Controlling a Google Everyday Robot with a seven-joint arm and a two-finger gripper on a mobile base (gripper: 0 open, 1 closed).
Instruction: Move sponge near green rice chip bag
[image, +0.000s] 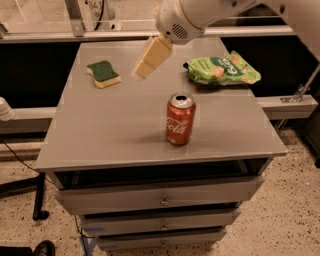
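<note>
A red Coca-Cola can stands upright near the front of the grey table, white script on its side; its contents cannot be seen. The sponge, wavy-edged with dark green scrub over pale yellow foam, lies flat at back left. The crinkly light-green chip bag lies at back right, its lettering unreadable. The cream gripper hangs tilted between them, above the table; whether it is spread or closed cannot be told.

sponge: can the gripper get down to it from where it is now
Probably yes: the gripper hovers over the table beside the sponge, nothing lies between them, and the Coca-Cola can stands clear toward the front.
</note>
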